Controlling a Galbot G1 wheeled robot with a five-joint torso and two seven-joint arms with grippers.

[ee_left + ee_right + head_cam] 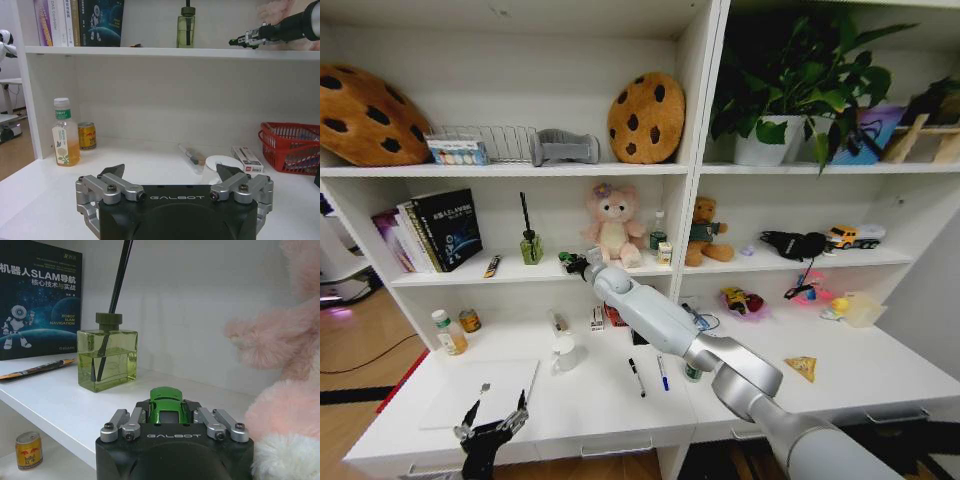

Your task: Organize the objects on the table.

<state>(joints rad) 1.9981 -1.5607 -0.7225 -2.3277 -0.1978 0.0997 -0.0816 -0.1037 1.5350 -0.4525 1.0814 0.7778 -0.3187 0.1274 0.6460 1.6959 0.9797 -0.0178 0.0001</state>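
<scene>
Right wrist view: green toy car [169, 407] sits clamped between the right gripper [169, 429] fingers, held over the middle shelf [60, 400] of the bookcase. Just beside it on one side is the pink plush bunny [280, 405], a bit further off on the other the green reed diffuser bottle [107, 360], then a pencil [35, 369] and the SLAM book [37, 300].

Head view confirms it: right arm [665, 320] stretched up from the white desk [590, 400] to that shelf, gripper between diffuser and bunny.

Step in hand looks like placing the car on the shelf. Can't tell if the wheels touch the board yet. Next move calls for a small descent, then release and a straight pull-back, minding the plush.

Left gripper [492, 425] is parked low over the desk's front edge, fingers spread, holding nothing. Pens [636, 376], juice bottle [449, 332] and yellow can [469, 320] are on the desk.
</scene>
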